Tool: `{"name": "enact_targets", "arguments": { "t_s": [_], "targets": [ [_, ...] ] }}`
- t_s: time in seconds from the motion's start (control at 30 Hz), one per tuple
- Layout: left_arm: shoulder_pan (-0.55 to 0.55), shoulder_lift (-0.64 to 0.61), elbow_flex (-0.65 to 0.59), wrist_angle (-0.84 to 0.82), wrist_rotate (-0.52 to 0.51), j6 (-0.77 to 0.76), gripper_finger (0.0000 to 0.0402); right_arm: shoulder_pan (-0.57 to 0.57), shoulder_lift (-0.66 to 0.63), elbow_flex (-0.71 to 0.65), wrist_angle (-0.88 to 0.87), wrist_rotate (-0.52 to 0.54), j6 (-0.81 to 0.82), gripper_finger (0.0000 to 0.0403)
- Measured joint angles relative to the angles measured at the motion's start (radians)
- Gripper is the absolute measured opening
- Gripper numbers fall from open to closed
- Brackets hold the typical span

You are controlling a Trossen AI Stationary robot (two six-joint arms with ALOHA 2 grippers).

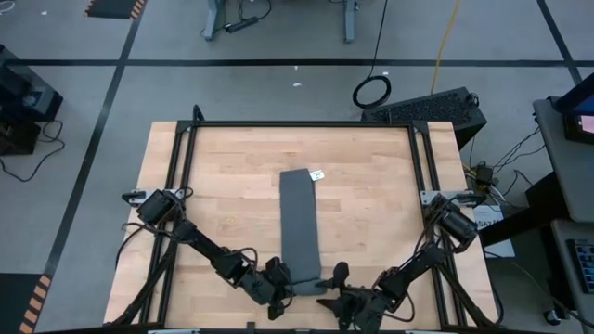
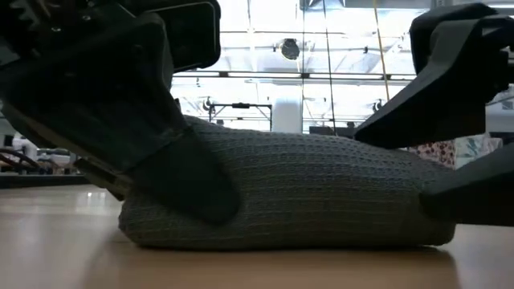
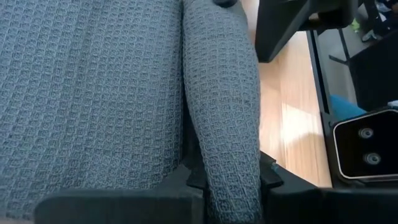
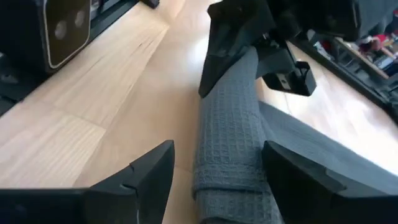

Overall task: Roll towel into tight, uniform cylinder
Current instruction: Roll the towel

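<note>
The towel (image 1: 299, 223) lies along the middle of the desk (image 1: 223, 176), its tag (image 1: 316, 174) at the far end and its rolled part at the near edge. The left gripper (image 1: 286, 283) sits at the roll's left end, the right gripper (image 1: 332, 286) at its right end, one finger on each side.

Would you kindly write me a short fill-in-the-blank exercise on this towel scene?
1. The towel is coloured dark ____.
2. The left gripper is shut on the towel's rolled ____.
3. The right gripper straddles the roll with its jaws ____.
4. The white tag sits at the towel's ____ end.

Answers: grey; end; open; far
</note>
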Motion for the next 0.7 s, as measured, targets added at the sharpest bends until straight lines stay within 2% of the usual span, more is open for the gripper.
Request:
{"name": "enact_targets", "arguments": {
  "t_s": [0.23,0.47,0.57,0.7],
  "targets": [
    [-0.002,0.000,0.000,-0.018,0.000,-0.002,0.0051,-0.033,0.011,0.001,0.002,-0.040,0.089,0.0230],
    [-0.002,-0.002,0.002,-0.046,-0.005,0.004,0.0051,-0.097,0.012,0.001,-0.045,-0.158,0.241,0.0216],
    [-0.003,-0.003,0.002,-0.064,-0.008,-0.014,0.0053,-0.114,0.011,0.001,-0.050,-0.206,0.287,0.0196],
    [-0.006,-0.004,0.003,-0.084,-0.012,-0.044,0.0076,-0.116,0.011,0.002,-0.044,-0.222,0.301,0.0142]
  ]
}}
